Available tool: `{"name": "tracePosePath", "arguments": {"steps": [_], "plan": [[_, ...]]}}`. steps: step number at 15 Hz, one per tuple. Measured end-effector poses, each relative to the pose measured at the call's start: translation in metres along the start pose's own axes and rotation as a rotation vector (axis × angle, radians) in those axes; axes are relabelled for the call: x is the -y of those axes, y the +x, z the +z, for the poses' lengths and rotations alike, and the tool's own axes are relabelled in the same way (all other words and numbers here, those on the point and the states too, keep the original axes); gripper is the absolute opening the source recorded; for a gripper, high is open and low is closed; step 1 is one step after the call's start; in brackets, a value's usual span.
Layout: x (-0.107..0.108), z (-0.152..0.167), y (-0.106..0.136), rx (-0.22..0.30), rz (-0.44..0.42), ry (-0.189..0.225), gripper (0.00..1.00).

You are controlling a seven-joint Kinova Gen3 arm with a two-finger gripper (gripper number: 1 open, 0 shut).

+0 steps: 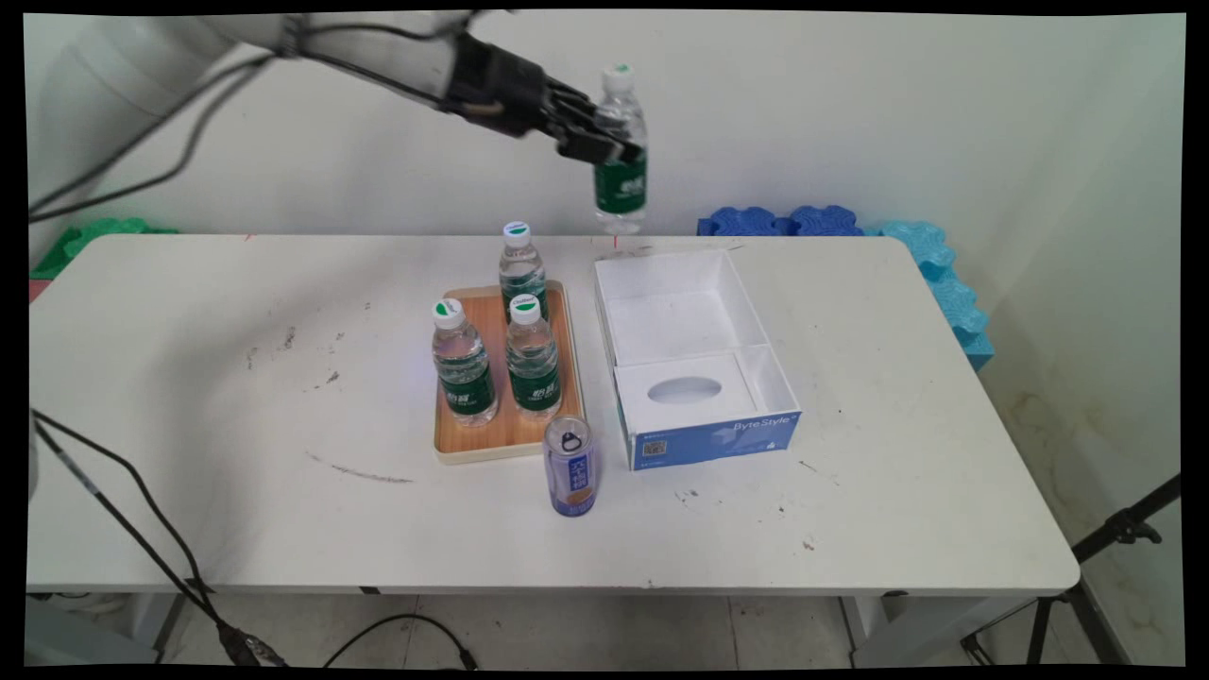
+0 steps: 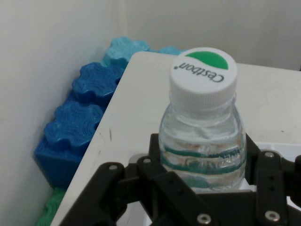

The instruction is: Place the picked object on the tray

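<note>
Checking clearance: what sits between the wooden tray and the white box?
Only a bare strip of table separates the wooden tray from the white box; the can stands nearer, in the main view.

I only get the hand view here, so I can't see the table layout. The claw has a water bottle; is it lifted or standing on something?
Observer: Lifted. The claw holds the water bottle in the air, above the far end of the white box.
Operator: Anything in that box?
Observer: Its far compartment looks empty; the near one has an insert with an oval cutout.
Operator: Other bottles around?
Observer: Three bottles stand on a wooden tray left of the box, a can in front.
</note>
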Motion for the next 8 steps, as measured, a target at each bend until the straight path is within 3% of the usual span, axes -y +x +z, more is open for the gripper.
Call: {"name": "tracePosePath", "arguments": {"steps": [5, 8], "plan": [[0.002, -0.08, 0.005, -0.003, -0.01, -0.026, 0.0], [0.003, -0.113, 0.0, 0.014, -0.016, -0.038, 0.0]]}}
